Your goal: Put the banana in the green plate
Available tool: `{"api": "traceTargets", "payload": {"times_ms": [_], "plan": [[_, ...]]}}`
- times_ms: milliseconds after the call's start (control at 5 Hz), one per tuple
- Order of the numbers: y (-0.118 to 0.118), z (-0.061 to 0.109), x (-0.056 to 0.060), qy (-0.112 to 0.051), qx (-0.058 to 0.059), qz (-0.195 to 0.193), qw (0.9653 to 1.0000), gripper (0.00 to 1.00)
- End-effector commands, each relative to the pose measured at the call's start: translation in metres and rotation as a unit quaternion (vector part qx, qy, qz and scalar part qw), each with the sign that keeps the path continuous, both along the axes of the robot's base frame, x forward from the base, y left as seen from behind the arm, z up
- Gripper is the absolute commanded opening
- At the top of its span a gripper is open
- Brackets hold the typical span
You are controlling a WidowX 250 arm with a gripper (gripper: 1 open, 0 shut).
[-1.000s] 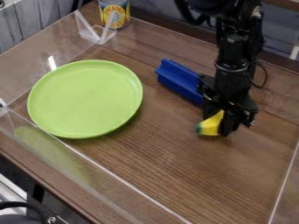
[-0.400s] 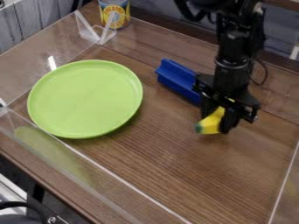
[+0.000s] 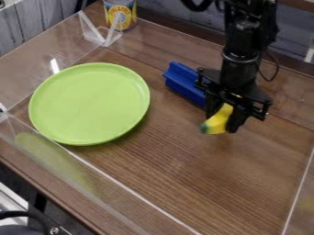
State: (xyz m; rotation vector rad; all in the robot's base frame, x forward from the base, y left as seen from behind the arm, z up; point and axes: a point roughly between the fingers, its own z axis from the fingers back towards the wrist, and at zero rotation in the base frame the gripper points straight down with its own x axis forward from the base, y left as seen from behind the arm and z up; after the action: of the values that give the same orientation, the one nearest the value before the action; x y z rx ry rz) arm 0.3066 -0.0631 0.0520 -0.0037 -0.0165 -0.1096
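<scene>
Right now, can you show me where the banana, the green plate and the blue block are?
Banana (image 3: 218, 120): camera view, on its yellow side, just below the gripper.
Green plate (image 3: 88, 104): camera view, on its flat middle.
Blue block (image 3: 185, 82): camera view, on its long side.

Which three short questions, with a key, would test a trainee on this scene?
1. True or false: the flat round lime-green plastic plate holds the small curved yellow toy banana.
2. Multiple choice: what has hold of the banana?
a) the blue block
b) the black claw
c) a human hand
3. Fill in: the rectangular block between the plate and the claw is coloured ____.

Key: 1 false; 2 b; 3 blue.
</scene>
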Motion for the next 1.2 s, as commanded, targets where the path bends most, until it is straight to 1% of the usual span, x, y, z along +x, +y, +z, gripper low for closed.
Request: {"api": "traceTargets", "payload": {"times_ms": [0, 200, 400, 600, 800, 1000], "plan": [[0.004, 0.031, -0.004, -0.039, -0.003, 0.009, 0.9992, 0.00], [0.015, 0.047, -0.018, -0.048, 0.003, 0.034, 0.9983, 0.00], [0.028, 0.060, -0.031, -0.056, 0.008, 0.066, 0.9962, 0.00], [0.052, 0.069, -0.046, -0.062, 0.010, 0.099, 0.9931, 0.00], [0.086, 0.061, -0.054, -0.065, 0.011, 0.124, 0.9901, 0.00], [0.114, 0.049, -0.063, -0.065, 0.012, 0.143, 0.9875, 0.00]]}}
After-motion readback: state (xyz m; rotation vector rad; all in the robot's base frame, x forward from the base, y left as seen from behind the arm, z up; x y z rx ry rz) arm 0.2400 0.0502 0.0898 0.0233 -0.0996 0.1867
